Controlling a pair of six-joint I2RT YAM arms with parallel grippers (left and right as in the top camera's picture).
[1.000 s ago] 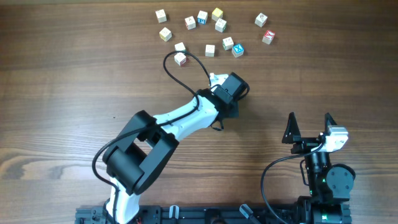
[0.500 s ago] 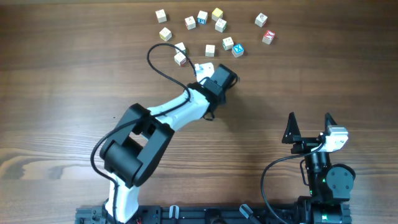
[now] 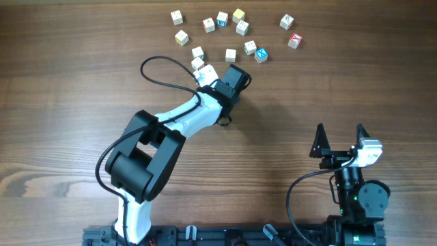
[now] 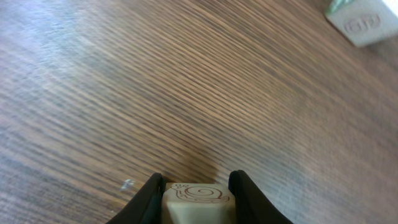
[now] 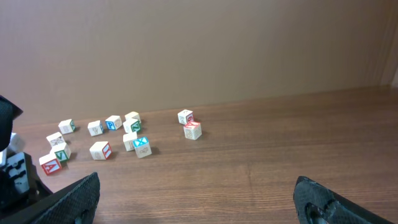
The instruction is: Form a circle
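Held cube [image 4: 198,198] cut off at bottom edge, clamped in left gripper [image 4: 198,182]; right gripper [image 3: 339,140] wide apart. Left arm [image 3: 184,116] moved nearer scattered cubes [image 3: 231,55].

Pale letter cubes [image 3: 222,20] — loose cluster, one blue-faced.

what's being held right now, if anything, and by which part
The left gripper holds a cube, pinched by two opposite side faces. The right gripper is open and empty.
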